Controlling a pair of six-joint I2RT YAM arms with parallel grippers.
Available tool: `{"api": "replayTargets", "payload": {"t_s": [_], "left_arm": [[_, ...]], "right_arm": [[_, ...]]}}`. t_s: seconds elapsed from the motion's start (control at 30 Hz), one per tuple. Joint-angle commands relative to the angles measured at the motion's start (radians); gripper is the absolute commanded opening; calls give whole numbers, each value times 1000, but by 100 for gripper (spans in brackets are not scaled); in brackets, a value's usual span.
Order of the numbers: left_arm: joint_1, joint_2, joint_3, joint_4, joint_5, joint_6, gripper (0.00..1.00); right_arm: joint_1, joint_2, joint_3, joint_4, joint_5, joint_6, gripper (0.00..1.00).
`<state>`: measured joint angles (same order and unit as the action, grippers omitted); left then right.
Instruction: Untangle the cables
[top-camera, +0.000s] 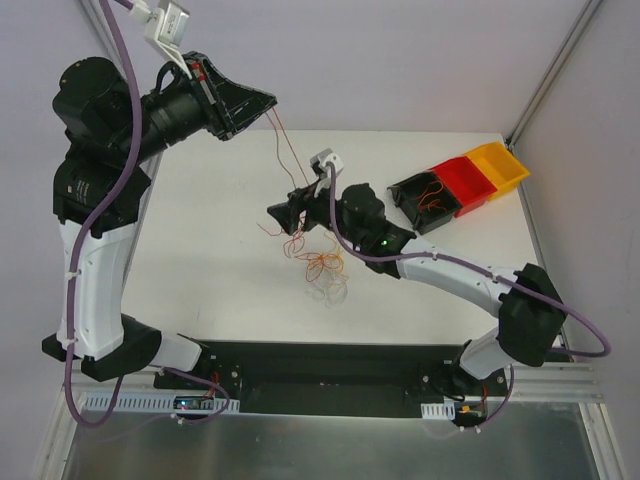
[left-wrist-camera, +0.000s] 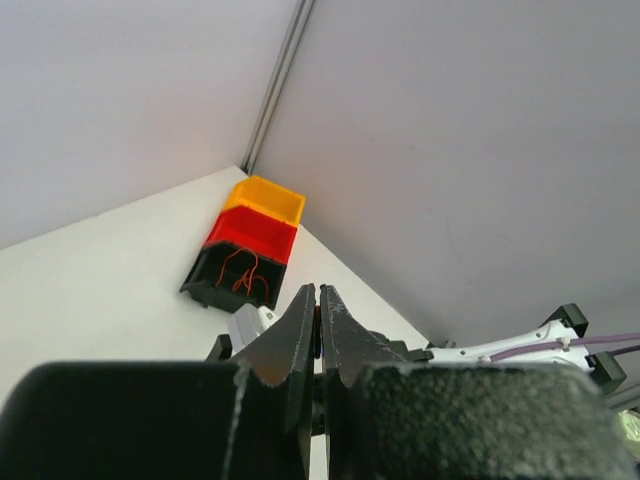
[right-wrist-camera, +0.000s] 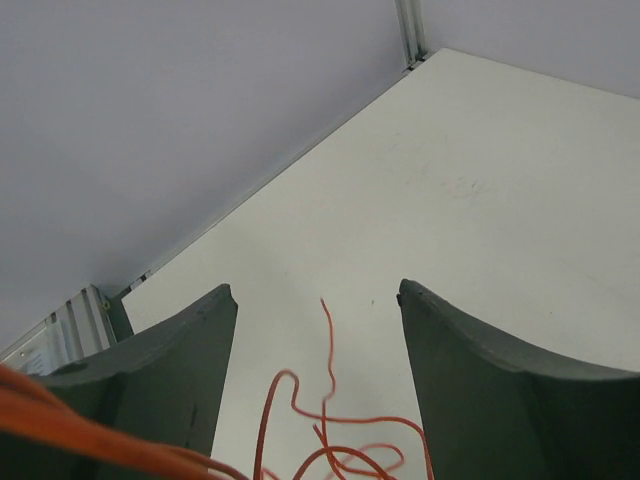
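The cables are a small tangle of thin orange, yellowish and whitish strands on the white table. My left gripper is raised high at the back left and is shut on a thin orange strand that runs taut down to the tangle. In the left wrist view its jaws are pressed together. My right gripper is open, well above the tangle's upper left edge. In the right wrist view, orange loops lie between its spread fingers.
Three small bins stand at the back right: a black one holding orange wires, a red one and a yellow one. They also show in the left wrist view. Enclosure walls close the table.
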<state>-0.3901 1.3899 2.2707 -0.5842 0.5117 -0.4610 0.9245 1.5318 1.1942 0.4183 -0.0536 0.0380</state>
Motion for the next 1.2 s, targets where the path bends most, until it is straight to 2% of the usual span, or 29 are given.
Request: {"api": "replayTargets", "payload": {"t_s": [0.0, 0.2, 0.4, 0.47, 0.57, 0.63, 0.7, 0.77, 0.83, 0.9, 0.97, 1.07, 1.17], "left_arm": [[2, -12, 95, 139, -91, 19, 0], [2, 1, 96, 144, -179, 64, 0], [2, 5, 75, 145, -222, 105, 0], [2, -17, 14, 144, -210, 122, 0], [2, -103, -196, 142, -211, 142, 0], [5, -164, -354, 129, -228, 165, 2], [17, -233, -507, 118, -243, 165, 25], [30, -303, -664, 118, -255, 160, 43], [34, -365, -810, 118, -257, 156, 53], [39, -411, -922, 113, -246, 150, 63], [43, -445, -1037, 109, -227, 142, 74], [49, -463, -1175, 112, -200, 105, 77], [50, -462, -1295, 148, -161, 78, 62]], "right_arm": [[13, 13, -209, 71, 90, 28, 29], [13, 148, -344, 128, 143, 2, 25], [11, 174, -412, 134, 88, -67, 44], [8, 121, -394, 79, 64, -76, 45], [-13, 39, -316, -80, -66, -56, 48], [-33, 13, -279, -145, -148, -12, 63], [-67, 11, -217, -249, -234, 49, 72], [-90, 25, -141, -411, -332, 88, 73], [-104, 53, -58, -609, -403, 94, 76], [-121, 96, 7, -801, -472, 63, 75], [-133, 79, -31, -843, -498, 59, 75], [-154, 2, -117, -843, -482, 39, 76], [-199, -80, -195, -833, -451, 37, 76]]}}
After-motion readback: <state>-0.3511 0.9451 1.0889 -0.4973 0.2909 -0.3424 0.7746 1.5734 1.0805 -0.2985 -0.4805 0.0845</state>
